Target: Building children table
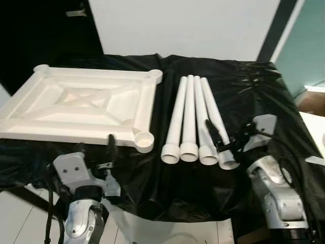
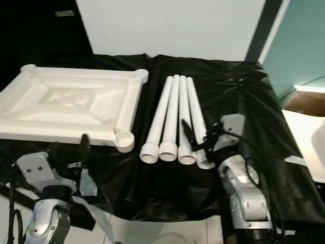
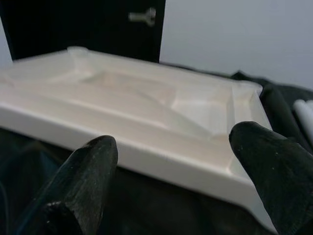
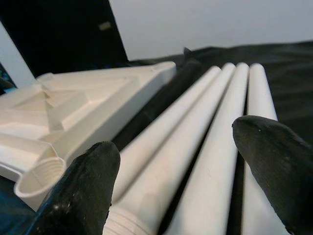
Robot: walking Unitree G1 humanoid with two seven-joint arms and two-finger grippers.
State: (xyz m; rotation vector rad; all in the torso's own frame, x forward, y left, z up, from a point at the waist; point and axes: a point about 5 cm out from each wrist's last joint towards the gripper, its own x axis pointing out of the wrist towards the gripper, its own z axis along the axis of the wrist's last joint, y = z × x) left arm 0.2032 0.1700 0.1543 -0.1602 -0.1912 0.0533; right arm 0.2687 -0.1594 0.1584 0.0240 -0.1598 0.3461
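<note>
A white plastic tabletop [image 1: 81, 104] lies upside down on the left of the black-covered table, with a threaded corner socket [image 1: 144, 140] at its near right corner. Several white tube legs [image 1: 190, 119] lie side by side to its right, wide ends toward me. My left gripper [image 1: 109, 151] stands open just in front of the tabletop's near edge [image 3: 161, 156], holding nothing. My right gripper [image 1: 223, 136] is open low over the wide ends of the right-hand legs [image 4: 195, 161], with nothing between its fingers.
A crinkled black cloth [image 1: 254, 91] covers the table and hangs over its front edge. Behind are a white wall and a dark door with a handle [image 3: 143, 16]. A pale surface [image 1: 315, 132] shows at the far right.
</note>
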